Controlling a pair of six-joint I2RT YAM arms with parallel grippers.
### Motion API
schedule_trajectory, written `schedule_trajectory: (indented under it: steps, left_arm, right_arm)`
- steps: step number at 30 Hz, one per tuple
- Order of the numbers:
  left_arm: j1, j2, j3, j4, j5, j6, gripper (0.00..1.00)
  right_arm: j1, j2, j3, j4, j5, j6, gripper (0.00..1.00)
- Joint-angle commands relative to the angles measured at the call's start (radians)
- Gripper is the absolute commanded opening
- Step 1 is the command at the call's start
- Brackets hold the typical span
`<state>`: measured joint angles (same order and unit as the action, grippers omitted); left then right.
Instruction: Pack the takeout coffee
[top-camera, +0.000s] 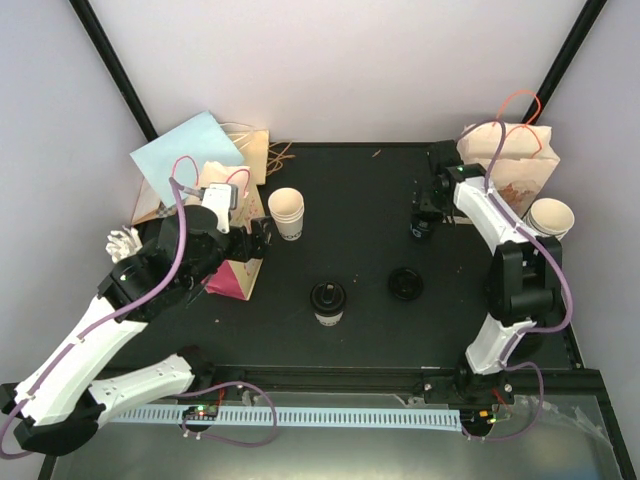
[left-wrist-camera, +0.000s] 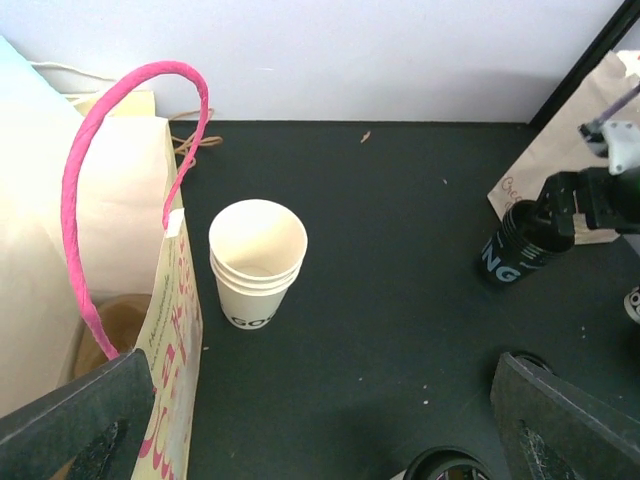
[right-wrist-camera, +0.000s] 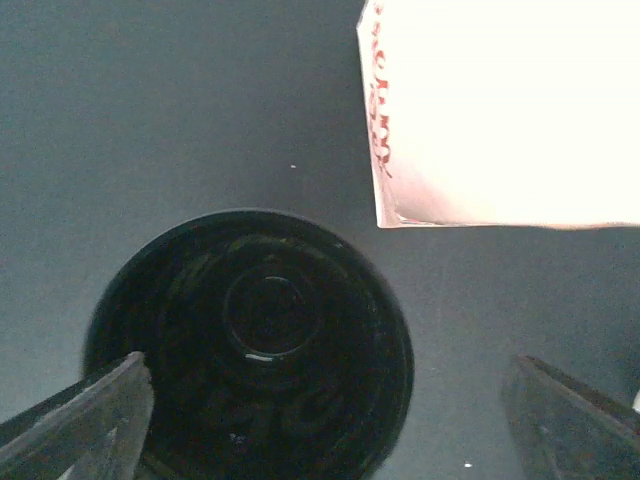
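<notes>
The right gripper (right-wrist-camera: 327, 368) stands with fingers apart around an open black cup (right-wrist-camera: 262, 340) on the table (top-camera: 360, 190), toward its back right corner, near the right bag (top-camera: 522, 170) but not in it. The left gripper (left-wrist-camera: 322, 370) hangs wide apart, empty, beside the pink-handled bag (left-wrist-camera: 110, 200). A lidded cup (top-camera: 327, 300) and 1 loose lid (top-camera: 405, 284) sit mid-table, so packing looks barely begun.

I have the left arm (top-camera: 120, 320) reaching forward on its own side, the left gripper (left-wrist-camera: 320, 425) level with its jaws spread wide. The right arm (top-camera: 522, 285) is bent at the elbow, and the right gripper (right-wrist-camera: 320, 415) points straight down, jaws wide apart.
</notes>
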<state>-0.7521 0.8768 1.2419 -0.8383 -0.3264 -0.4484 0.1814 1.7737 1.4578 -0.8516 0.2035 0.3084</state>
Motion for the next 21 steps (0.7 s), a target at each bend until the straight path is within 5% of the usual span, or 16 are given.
schedule_trajectory:
  steps: [1, 13, 21]
  left_arm:
    - [0.006, -0.017, 0.067, -0.045, -0.010, 0.048, 0.96]
    - [0.007, -0.012, 0.204, -0.112, 0.010, 0.142, 0.99]
    - [0.101, 0.068, 0.413, -0.259, -0.144, 0.194, 0.99]
  right_arm:
    - [0.041, -0.081, 0.009, -0.019, 0.015, -0.007, 1.00]
    - [0.326, -0.298, -0.041, -0.061, 0.004, -0.027, 1.00]
    - [0.592, -0.449, -0.180, -0.078, -0.121, -0.056, 1.00]
